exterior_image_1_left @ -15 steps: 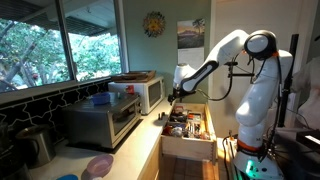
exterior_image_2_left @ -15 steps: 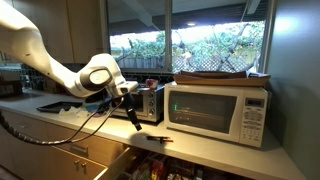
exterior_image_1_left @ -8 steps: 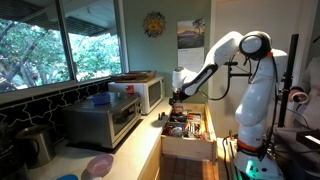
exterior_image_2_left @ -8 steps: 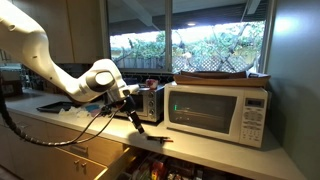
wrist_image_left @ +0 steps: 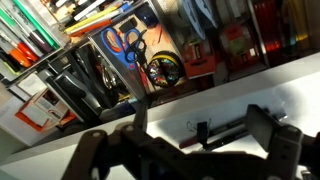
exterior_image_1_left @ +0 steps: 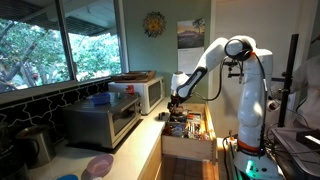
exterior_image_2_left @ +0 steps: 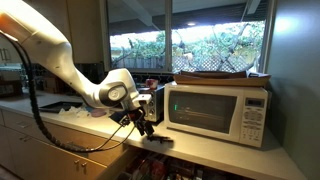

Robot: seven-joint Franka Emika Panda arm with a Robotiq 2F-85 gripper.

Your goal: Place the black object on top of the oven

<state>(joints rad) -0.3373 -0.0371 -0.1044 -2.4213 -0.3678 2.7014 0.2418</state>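
Observation:
The black object (exterior_image_2_left: 158, 141) is a slim dark tool lying on the white counter in front of the white microwave (exterior_image_2_left: 215, 110). In the wrist view it (wrist_image_left: 225, 134) lies between my fingers. My gripper (wrist_image_left: 200, 130) is open and empty, low over it with one finger (wrist_image_left: 140, 112) on each side; whether the fingers touch it is unclear. The gripper shows in both exterior views (exterior_image_1_left: 176, 100) (exterior_image_2_left: 146, 124). The stainless oven (exterior_image_1_left: 105, 120) with its dark glass door stands on the counter, right beside the microwave (exterior_image_1_left: 142, 92).
An open drawer (exterior_image_1_left: 188, 128) full of tools sits right beside the counter edge and fills the top of the wrist view (wrist_image_left: 130, 50). A flat tray (exterior_image_2_left: 215, 75) lies on the microwave. A blue thing (exterior_image_1_left: 100, 99) lies on the oven. A kettle (exterior_image_1_left: 35, 145) stands beyond.
The arm has reached forward and down. My gripper has moved closer to the microwave and lower, over the black object on the counter. The object has not moved.

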